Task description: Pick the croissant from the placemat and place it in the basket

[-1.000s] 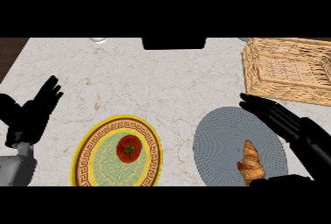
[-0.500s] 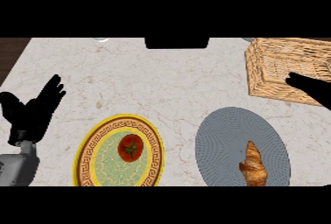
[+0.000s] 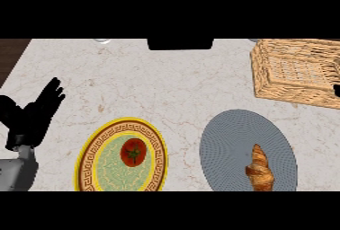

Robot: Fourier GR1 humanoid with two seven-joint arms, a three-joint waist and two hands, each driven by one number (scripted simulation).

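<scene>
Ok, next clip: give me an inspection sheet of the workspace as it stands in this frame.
Surface: pale marble counter, dark strip at its far left edge.
Job's things: croissant lies on the grey round placemat, near its lower right; wicker basket sits at the upper right, apart from the placemat.
Clutter: yellow-rimmed patterned plate with a tomato on it, left of the placemat; a black object at the far edge.
Hands: left robot hand open, fingers up, resting near the left edge; right robot hand only a dark sliver at the right edge, state unclear.
Cables: nothing seen.
Surroundings: nothing seen beyond the counter.
</scene>
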